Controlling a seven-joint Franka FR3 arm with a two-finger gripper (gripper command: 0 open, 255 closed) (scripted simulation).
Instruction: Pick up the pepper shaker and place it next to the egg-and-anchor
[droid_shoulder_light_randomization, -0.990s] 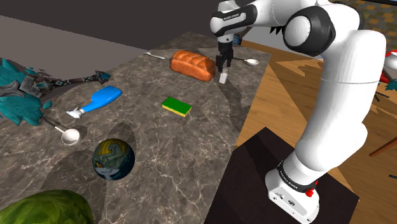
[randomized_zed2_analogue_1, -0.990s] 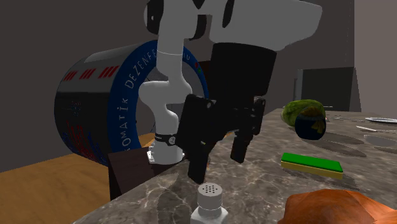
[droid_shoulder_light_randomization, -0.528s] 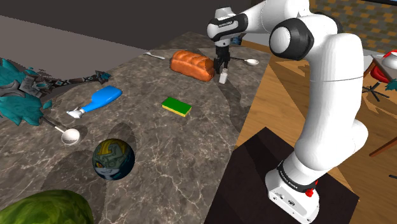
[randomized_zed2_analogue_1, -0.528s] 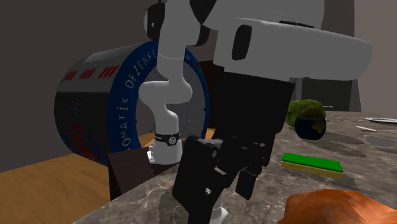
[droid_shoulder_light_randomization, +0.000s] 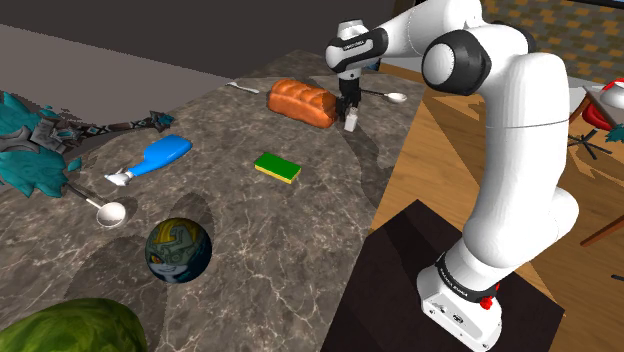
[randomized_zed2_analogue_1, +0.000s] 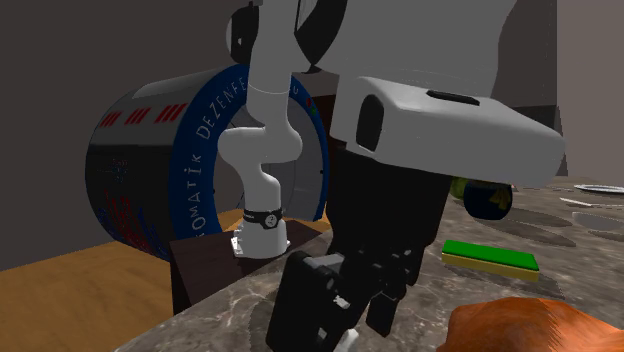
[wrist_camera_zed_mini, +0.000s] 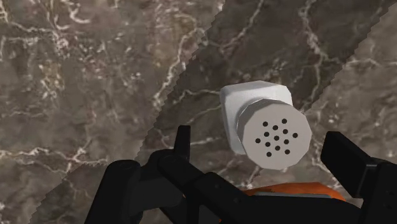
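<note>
Shoulder view: my gripper (droid_shoulder_light_randomization: 349, 110) is hovering right over the white pepper shaker (droid_shoulder_light_randomization: 351, 125), which is standing on the veined surface (droid_shoulder_light_randomization: 250, 220) just beside the orange loaf (droid_shoulder_light_randomization: 300, 101). The finger spacing is unreadable here.

Second exterior view: my hand is hiding nearly all of the shaker.

Wrist view: my fingers (wrist_camera_zed_mini: 183, 149) are standing apart, flanking the shaker's perforated cap without touching it.

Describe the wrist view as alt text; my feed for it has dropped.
A white shaker with a perforated cap, seen from above, stands on the dark marbled counter between the open black fingers, neither of which touches it. A sliver of the orange loaf shows just behind the fingers.
</note>
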